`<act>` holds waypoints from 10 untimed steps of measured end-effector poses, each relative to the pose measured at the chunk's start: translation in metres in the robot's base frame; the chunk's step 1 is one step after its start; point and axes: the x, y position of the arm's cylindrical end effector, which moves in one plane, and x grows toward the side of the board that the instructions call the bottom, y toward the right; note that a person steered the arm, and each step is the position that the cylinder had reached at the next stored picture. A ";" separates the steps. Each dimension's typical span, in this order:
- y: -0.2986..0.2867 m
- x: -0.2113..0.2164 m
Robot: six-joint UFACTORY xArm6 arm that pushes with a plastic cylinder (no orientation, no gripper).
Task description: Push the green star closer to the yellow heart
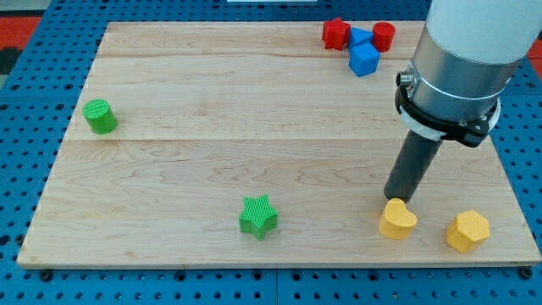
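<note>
The green star [258, 216] lies on the wooden board near the view's bottom, a little left of the middle. The yellow heart [396, 219] lies near the view's bottom right, well to the right of the star. My tip [395, 199] stands right at the heart's upper edge, touching it or nearly so. The rod rises from there up to the arm's grey body at the view's top right. The star is far from my tip, to its left.
A yellow hexagon block [467, 231] lies right of the heart near the board's edge. A green cylinder [100, 116] sits at the left. A red star [335, 34], two blue blocks [364, 58] and a red cylinder [384, 36] cluster at the top right.
</note>
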 end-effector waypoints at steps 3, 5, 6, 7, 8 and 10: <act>-0.014 -0.015; -0.167 -0.024; -0.235 -0.015; -0.172 0.028; -0.123 0.028; -0.177 0.079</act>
